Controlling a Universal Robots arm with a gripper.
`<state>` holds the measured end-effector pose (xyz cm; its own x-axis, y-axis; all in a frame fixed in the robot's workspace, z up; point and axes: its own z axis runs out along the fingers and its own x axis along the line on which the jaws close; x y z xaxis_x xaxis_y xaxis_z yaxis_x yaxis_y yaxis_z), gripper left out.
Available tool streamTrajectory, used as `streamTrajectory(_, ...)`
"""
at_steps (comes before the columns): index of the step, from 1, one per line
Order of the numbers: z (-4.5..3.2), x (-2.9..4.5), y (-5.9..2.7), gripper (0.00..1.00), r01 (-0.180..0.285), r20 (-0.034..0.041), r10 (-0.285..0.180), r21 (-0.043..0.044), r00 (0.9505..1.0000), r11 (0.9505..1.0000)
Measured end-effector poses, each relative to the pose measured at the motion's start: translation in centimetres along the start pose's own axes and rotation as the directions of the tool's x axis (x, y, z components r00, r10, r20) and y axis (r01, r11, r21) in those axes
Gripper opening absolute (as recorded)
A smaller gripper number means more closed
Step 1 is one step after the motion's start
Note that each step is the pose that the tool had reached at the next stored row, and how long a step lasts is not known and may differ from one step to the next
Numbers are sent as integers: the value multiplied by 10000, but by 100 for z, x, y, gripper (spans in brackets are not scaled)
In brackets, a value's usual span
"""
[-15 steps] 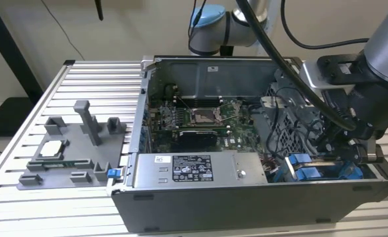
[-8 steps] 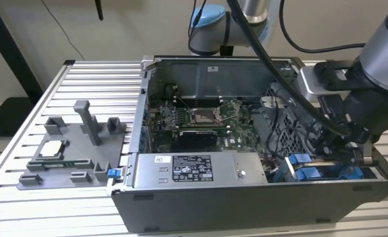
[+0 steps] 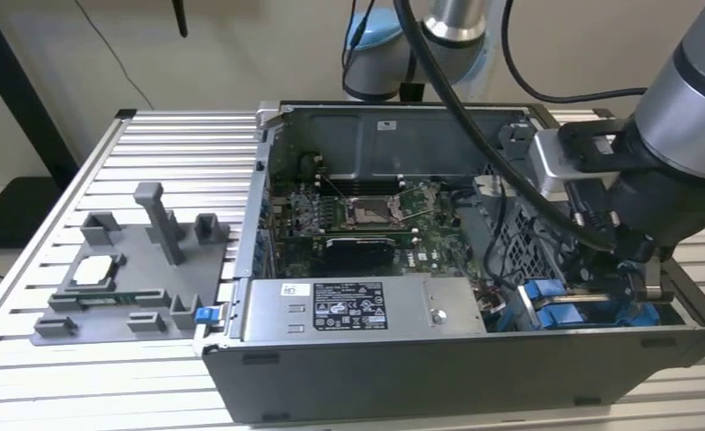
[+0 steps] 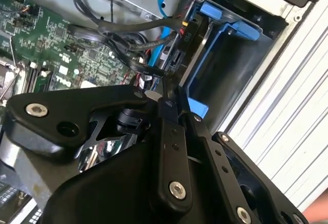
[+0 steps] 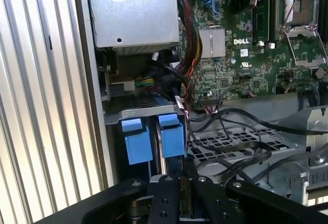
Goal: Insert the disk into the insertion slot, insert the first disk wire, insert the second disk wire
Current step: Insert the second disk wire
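One disk (image 5: pixel 171 134) is seated in the slot (image 5: pixel 138 115). The gripper (image 4: pixel 169 88), at its 6 o'clock, is closed on a wire (image 4: pixel 148 70); wire insertion is judged underway, alignment required.

Ribbed aluminium table (image 3: pixel 161 144); beige wall (image 3: pixel 256 45); possibly black stand (image 3: pixel 11 90).

In the exterior view, we find the gripper (image 3: pixel 610 269) largely masked by the arm (image 3: pixel 688 117) and black cables (image 3: pixel 496 153). The disk (image 3: pixel 574 310) shows as blue carrier fragments; its body sits hidden in the insertion slot (image 3: pixel 621 314). In both wrist views, the picture edge cuts off the gripper linkage (image 4: pixel 174 147), and we cannot resolve what its tips contact.
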<state>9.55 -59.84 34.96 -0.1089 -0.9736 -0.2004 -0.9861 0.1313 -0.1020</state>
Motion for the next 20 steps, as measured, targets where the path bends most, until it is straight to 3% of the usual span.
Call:
streamTrajectory(7, 55, -12, -51, 0, 41, -109, -41, 21, 9999, 10000)
streamTrajectory(20, 85, -63, -78, 0, 132, -281, -131, 40, 9995, 9999)
